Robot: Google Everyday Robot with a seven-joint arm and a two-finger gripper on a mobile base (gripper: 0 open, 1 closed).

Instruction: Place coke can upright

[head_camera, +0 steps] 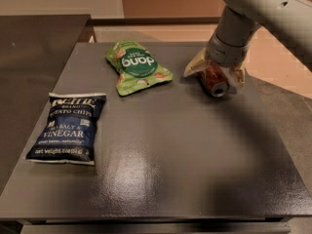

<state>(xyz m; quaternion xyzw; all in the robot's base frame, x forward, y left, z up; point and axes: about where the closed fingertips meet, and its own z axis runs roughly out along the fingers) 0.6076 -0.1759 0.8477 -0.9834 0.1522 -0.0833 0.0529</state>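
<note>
1. Gripper (215, 77) is low at the far right of the table (170, 179). It looks mostly open round the coke can (216, 84), which lies on its side w/ silver end twd camera.
2. Imo: grip can, rotate wrist til can's vertical, set base flat, then release.
3. Green bag (139, 67) & blue chip bag (68, 128): both sealed, contents hidden.

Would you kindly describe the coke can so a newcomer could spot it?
On the dark table, look far right, beneath the grey arm. The gripper has the coke can between its still open cream fingers. It is small, red and cylindrical with a silver end; both snack bags are flat and larger.
</note>
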